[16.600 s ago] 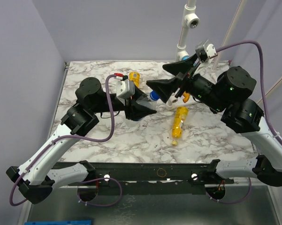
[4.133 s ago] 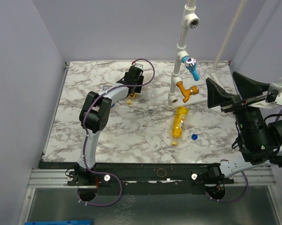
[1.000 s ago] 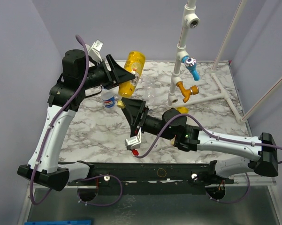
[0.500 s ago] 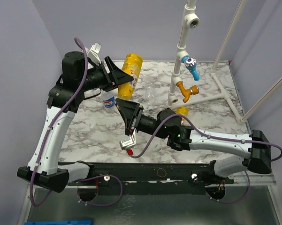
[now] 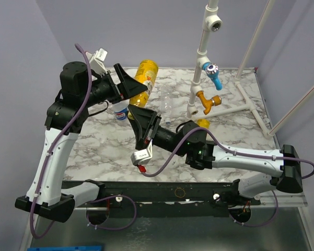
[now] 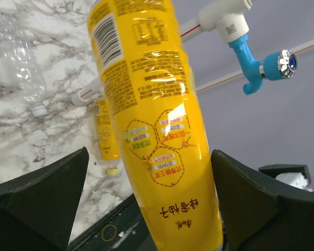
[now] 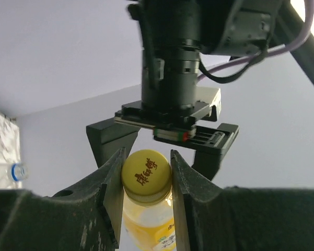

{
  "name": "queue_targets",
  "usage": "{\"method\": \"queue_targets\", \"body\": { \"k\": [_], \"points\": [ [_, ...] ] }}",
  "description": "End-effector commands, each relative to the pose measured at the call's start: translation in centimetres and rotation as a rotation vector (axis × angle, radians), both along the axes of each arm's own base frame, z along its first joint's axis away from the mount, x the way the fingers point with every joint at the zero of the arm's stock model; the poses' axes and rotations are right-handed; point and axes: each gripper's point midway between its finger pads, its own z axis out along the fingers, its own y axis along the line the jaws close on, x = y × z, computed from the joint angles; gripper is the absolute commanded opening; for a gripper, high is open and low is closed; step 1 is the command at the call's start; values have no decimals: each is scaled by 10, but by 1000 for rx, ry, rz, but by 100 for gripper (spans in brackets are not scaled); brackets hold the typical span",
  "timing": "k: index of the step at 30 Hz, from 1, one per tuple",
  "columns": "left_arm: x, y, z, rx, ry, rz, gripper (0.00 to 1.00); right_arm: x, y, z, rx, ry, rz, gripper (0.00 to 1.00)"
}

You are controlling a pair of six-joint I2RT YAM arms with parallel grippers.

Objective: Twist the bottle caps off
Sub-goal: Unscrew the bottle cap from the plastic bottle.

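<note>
A yellow-orange bottle (image 5: pixel 144 78) with a yellow label (image 6: pixel 157 120) hangs tilted in the air, neck down toward the near side. My right gripper (image 7: pixel 145 167) is shut on its yellow cap (image 7: pixel 146 170), reaching up from below (image 5: pixel 137 111). My left gripper (image 6: pixel 150 157) stands open around the bottle's body, with a clear gap at one finger (image 6: pixel 47 198). On the table lie a Pepsi bottle (image 5: pixel 120 111), a plain clear bottle (image 5: pixel 167 100) and a second yellow bottle (image 6: pixel 107 137) with its yellow cap (image 6: pixel 112 171) on. That bottle is mostly hidden behind the right arm in the top view.
A white pipe stand (image 5: pixel 201 57) rises at the back right, carrying a blue tap (image 5: pixel 215 76) and an orange tap (image 5: pixel 209 100). A white pipe frame (image 5: pixel 251 104) lies right of it. The black rail (image 5: pixel 177 191) runs along the near edge.
The left jaws have opened off the yellow bottle's body. The right gripper closed on the cap and stays shut. Both arms have shifted slightly left.
</note>
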Motion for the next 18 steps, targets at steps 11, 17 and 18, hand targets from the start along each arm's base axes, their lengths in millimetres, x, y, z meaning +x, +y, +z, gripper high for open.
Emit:
{"method": "queue_targets", "body": {
  "k": [11, 17, 18],
  "points": [
    [-48, 42, 128, 330, -953, 19, 99, -6, -40, 75, 358, 538, 34, 1],
    [-81, 47, 171, 242, -1180, 68, 99, -2, -61, 90, 481, 700, 33, 1],
    [-90, 45, 169, 235, -1231, 51, 99, 0, -64, 93, 508, 752, 31, 0]
  ]
}}
